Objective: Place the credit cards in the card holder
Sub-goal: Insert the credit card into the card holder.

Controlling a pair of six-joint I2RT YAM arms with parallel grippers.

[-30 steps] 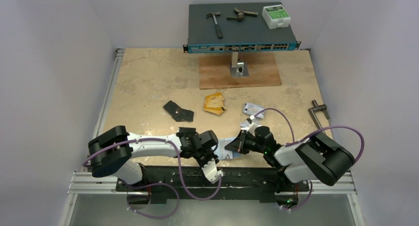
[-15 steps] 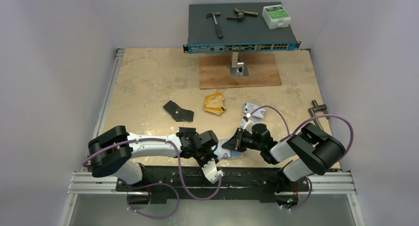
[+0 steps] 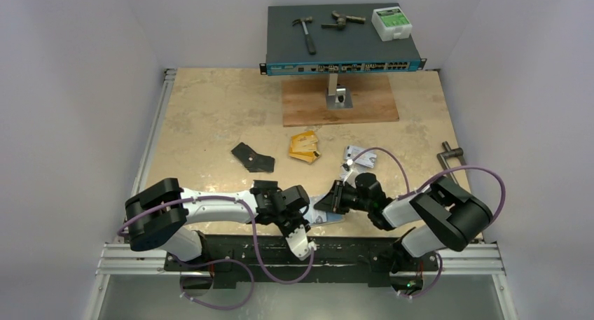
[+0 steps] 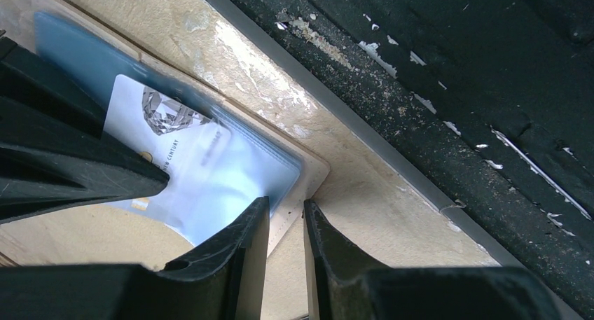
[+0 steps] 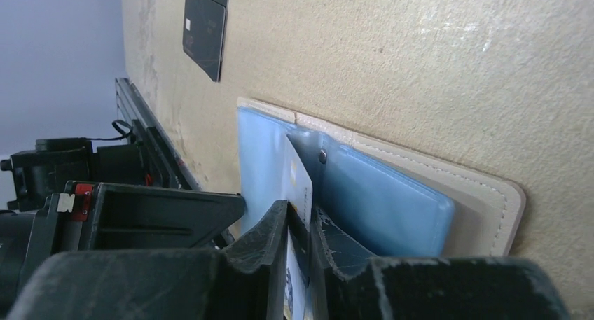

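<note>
The card holder [image 3: 328,213] lies open near the table's front edge, beige with light-blue pockets [image 5: 392,201]. My left gripper [image 4: 286,211] has its jaws narrow on the holder's beige corner [image 4: 312,176], one finger on the blue pocket. My right gripper [image 5: 300,215] is opening around a silvery-white credit card [image 5: 298,176] standing on edge, its front end in a blue pocket. That card [image 4: 182,159] shows under the clear blue sleeve in the left wrist view. Orange credit cards [image 3: 303,146] and silvery ones [image 3: 358,155] lie farther back.
Black credit cards lie left of the orange cards. A wooden board [image 3: 340,101] with a grey network switch [image 3: 343,36] carrying tools stands at the back. A metal handle [image 3: 452,155] lies at the right. The dark frame rail [image 4: 448,103] runs just beside the holder.
My right gripper has slid a little left toward the card holder with the card, and its forearm has swung inward. The left arm has not moved.
</note>
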